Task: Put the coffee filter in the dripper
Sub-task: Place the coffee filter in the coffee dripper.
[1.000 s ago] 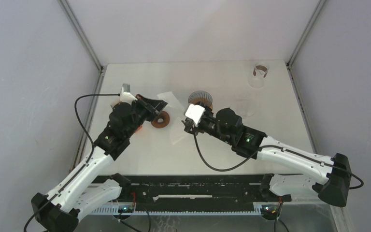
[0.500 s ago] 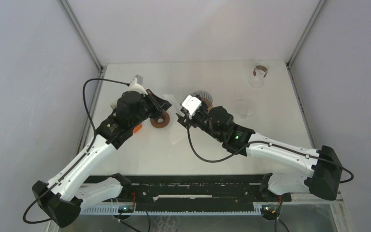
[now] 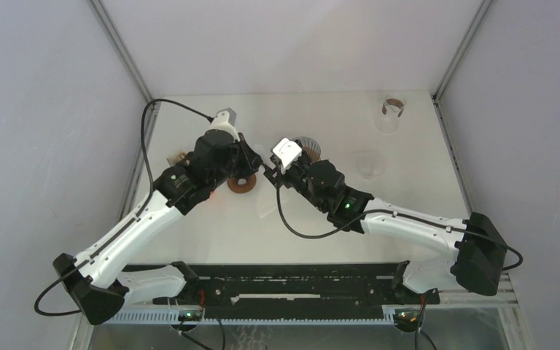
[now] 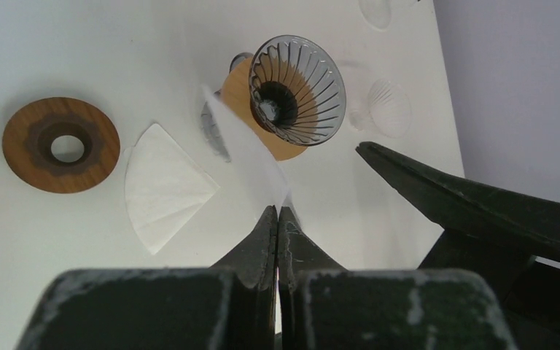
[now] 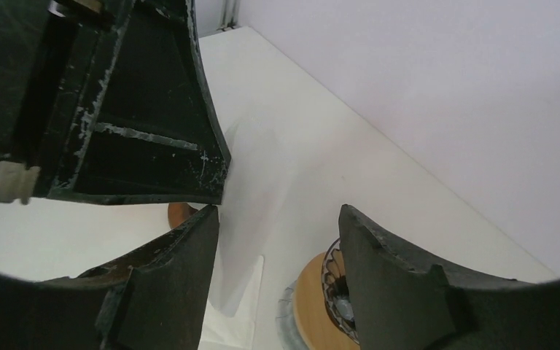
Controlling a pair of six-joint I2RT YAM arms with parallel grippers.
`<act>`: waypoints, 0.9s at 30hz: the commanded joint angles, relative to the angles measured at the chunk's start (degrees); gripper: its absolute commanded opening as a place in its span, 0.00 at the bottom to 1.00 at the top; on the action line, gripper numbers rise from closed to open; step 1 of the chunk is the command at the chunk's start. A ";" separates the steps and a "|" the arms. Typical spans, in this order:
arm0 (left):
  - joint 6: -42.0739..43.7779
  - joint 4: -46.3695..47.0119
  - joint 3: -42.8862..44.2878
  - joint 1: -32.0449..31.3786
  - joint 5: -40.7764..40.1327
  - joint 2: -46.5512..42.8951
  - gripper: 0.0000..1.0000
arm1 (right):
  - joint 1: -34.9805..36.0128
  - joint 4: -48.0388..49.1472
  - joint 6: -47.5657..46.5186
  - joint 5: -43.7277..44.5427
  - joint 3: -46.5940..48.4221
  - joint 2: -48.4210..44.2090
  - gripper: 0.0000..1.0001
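Left end effector [image 4: 277,219]: I have it pinched on the coffee filter [image 4: 244,149].
Dripper [image 4: 297,91]: ahead, just beside the coffee filter's far end.
Right end effector [image 5: 278,219]: spread, empty, alongside.

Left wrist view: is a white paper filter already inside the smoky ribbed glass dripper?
No: the smoky ribbed glass dripper shows bare ribs inside, while the shut left gripper pinches a white paper filter.

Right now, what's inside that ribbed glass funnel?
No paper yet: the dripper shows only bare ribs down to its dark hole. The filter is pinched in the left gripper, outside it. What lies beneath its wooden collar is hidden.
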 commanded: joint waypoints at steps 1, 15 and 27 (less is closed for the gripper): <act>4.22 -2.31 5.32 -1.53 -3.71 0.18 0.00 | -0.38 3.96 1.94 3.56 2.50 1.31 0.69; 5.33 -3.75 6.57 -1.68 -3.50 -0.72 0.00 | -1.28 0.80 2.28 4.60 1.60 2.03 0.19; 9.82 -7.51 12.50 -1.63 -3.21 3.65 0.00 | -5.54 -18.20 2.95 1.56 8.31 -0.40 0.00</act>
